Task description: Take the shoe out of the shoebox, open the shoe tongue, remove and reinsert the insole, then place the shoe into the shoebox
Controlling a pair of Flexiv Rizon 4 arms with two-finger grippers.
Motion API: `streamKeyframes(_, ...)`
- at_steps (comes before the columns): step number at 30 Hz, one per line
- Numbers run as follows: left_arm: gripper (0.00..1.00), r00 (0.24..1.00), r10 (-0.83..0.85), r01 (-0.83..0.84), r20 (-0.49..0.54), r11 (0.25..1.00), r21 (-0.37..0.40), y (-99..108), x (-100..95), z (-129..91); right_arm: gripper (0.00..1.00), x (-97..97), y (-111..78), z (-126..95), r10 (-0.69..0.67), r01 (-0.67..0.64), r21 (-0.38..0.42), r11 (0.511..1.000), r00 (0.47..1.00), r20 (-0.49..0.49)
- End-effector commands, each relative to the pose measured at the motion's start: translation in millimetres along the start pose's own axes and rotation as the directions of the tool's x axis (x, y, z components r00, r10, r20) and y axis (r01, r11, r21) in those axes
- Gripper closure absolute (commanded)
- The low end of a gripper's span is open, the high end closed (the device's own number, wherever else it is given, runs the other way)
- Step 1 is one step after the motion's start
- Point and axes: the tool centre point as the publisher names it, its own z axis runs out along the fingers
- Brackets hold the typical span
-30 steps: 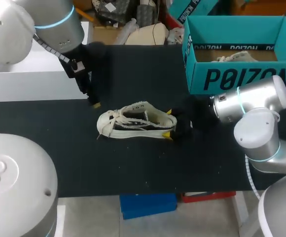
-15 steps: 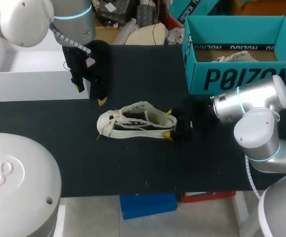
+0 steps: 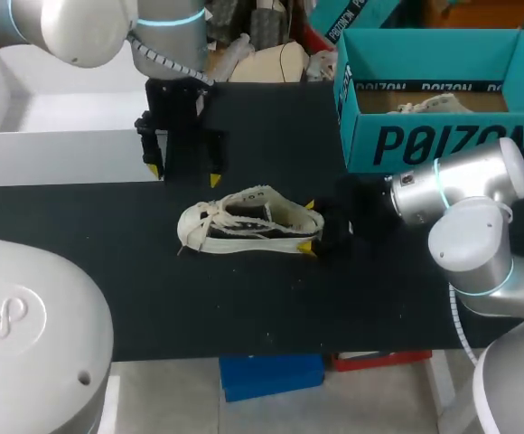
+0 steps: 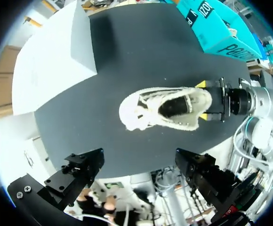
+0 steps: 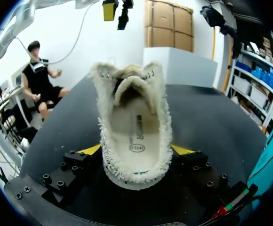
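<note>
Low-top canvas sneaker (image 3: 248, 221) on the black table (image 3: 379, 298), well apart from the teal shoebox (image 3: 443, 140). The right gripper (image 3: 308, 226) pinches the heel between its 2 fingers. The left gripper (image 3: 183, 174) hangs spread and empty near the laced end. The upper looks light and floppy and its frayed collar is likely to buckle. The heel and sole rim seem the firmer holds. The insole (image 5: 137, 129) lies flat inside.

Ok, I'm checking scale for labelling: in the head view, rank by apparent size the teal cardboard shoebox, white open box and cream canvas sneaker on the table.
Largest, unranked: the teal cardboard shoebox and the white open box look alike, and the white one is partly cut off.
Smallest: the cream canvas sneaker, clearly.
</note>
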Motion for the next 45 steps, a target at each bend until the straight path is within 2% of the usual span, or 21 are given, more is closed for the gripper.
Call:
streamKeyframes(1,0.00,0.904,-0.426,0.425,0.034,0.904,0.044,-9,19.9,11,1.00,0.0,-1.2,4,0.001,-0.001,0.002,1.000,1.000,0.003)
streamKeyframes(14,0.00,0.931,-0.357,0.345,0.076,0.929,0.135,-30,62.4,28,1.00,0.0,-1.2,4,0.001,-0.001,0.002,1.000,1.000,0.003)
streamKeyframes(16,0.00,0.937,-0.342,0.332,0.077,0.936,0.115,-32,67.0,31,1.00,0.0,-1.2,4,0.001,-0.001,0.002,1.000,1.000,0.003)
streamKeyframes(18,0.00,0.948,-0.311,0.307,0.073,0.950,0.063,-33,68.9,32,1.00,0.0,-1.2,4,0.001,-0.001,0.002,1.000,1.000,0.003)
streamKeyframes(29,0.00,0.948,-0.311,0.307,0.073,0.950,0.063,-33,68.9,32,1.00,0.0,-1.2,4,0.001,-0.001,0.002,1.000,1.000,0.003)
streamKeyframes(32,0.00,0.933,-0.344,0.332,0.106,0.936,0.116,-36,66.5,39,1.00,0.0,-1.2,4,0.001,-0.001,0.002,1.000,1.000,0.003)
streamKeyframes(35,0.00,0.942,-0.319,0.305,0.104,0.943,0.131,-38,67.5,46,1.00,0.0,-1.2,4,0.001,-0.001,0.002,1.000,1.000,0.003)
streamKeyframes(39,0.00,0.950,-0.277,0.254,0.144,0.954,0.162,-36,77.6,54,1.00,0.0,-1.2,4,0.001,-0.001,0.002,1.000,1.000,0.003)
streamKeyframes(45,0.00,0.960,-0.200,0.169,0.196,0.972,0.166,-39,91.8,69,1.00,0.0,-1.2,4,0.001,-0.001,0.002,1.000,1.000,0.003)
